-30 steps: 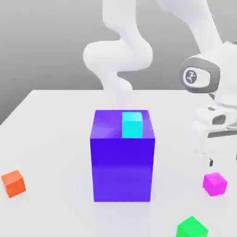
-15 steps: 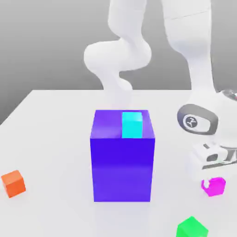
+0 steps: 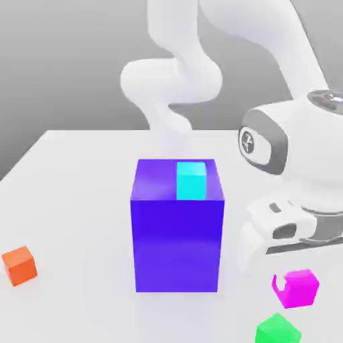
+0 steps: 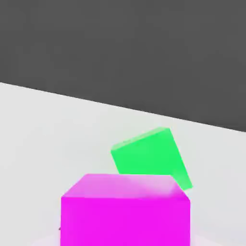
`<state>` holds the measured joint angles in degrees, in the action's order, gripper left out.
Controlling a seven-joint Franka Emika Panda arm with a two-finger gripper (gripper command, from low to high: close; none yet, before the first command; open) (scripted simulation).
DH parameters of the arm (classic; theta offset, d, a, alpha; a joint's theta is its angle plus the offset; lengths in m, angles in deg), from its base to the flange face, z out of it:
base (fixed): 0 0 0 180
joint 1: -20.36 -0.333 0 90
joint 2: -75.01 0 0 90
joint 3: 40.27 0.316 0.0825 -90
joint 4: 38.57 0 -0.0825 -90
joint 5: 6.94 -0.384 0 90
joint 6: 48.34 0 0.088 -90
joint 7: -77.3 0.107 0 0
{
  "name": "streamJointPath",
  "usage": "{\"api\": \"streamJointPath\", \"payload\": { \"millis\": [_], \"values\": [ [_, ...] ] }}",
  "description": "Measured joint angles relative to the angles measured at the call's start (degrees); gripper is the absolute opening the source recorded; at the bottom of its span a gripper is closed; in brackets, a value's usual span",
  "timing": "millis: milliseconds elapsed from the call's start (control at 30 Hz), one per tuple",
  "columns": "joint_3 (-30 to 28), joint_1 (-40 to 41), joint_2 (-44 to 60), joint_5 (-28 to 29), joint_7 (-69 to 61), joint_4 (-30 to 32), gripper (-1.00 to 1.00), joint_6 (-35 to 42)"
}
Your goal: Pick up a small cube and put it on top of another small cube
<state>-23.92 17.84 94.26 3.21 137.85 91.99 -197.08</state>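
White table (image 3: 74, 201): my gripper (image 3: 295, 285) clamps the pink cube (image 3: 299, 289), lifted for stacking, green cube (image 3: 277, 329) just beside.

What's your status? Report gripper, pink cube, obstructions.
Gripper shut on pink cube. Cube just above the table, near the green cube. Big purple block to the exterior view's left, apart. Orange cube far off.

Setting: simulated test bench, as I read it from my station. Evidence: flat white table (image 3: 74, 174), featureless grey backdrop, and plain untextured blocks: big purple-blue block (image 3: 177, 234), cyan cube (image 3: 191, 181), orange cube (image 3: 19, 265), green cube (image 3: 277, 329), magenta-pink cube (image 3: 299, 288).
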Motion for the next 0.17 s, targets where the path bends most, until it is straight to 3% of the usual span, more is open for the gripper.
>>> {"api": "streamJointPath", "payload": {
  "millis": [33,67,167],
  "values": [
    [-0.84,-0.5,1.96,0.99,0.56,-0.28,-1.0,-1.63],
    [-1.54,-0.97,3.58,1.82,1.07,-0.46,1.0,-3.02],
    [-1.54,-0.97,3.58,1.82,1.07,-0.46,1.0,-3.03]
  ]
}}
